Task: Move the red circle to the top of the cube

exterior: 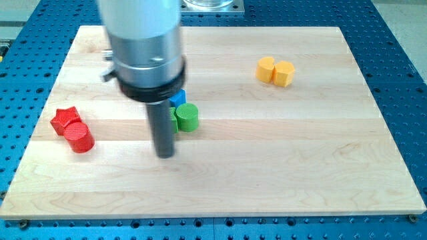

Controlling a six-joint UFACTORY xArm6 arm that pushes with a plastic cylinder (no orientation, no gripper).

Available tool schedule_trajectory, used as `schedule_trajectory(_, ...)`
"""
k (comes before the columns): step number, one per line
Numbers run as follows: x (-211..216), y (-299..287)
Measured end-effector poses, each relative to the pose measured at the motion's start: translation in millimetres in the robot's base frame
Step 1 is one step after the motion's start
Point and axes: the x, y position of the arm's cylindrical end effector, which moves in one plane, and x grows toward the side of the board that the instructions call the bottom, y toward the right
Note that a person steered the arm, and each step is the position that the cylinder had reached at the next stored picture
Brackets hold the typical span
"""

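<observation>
The red circle block (79,137) lies near the view's left edge of the wooden board, touching a red star block (65,119) just above and left of it. A blue cube (177,98) sits near the board's middle, mostly hidden behind the arm, with a green circle block (186,117) touching it below and to the right. My tip (165,155) rests on the board below the green circle and blue cube, well to the right of the red circle.
Two yellow blocks (275,71) sit side by side, touching, at the view's upper right. The board (300,160) lies on a blue perforated table. The arm's grey body (143,47) covers the upper-left middle.
</observation>
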Motion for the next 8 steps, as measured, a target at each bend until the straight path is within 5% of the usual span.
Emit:
schedule_trajectory(1,19,-103)
schedule_trajectory(2,5,-114)
schedule_trajectory(5,-87,-21)
schedule_trajectory(6,-46,-47)
schedule_trajectory(8,-54,-122)
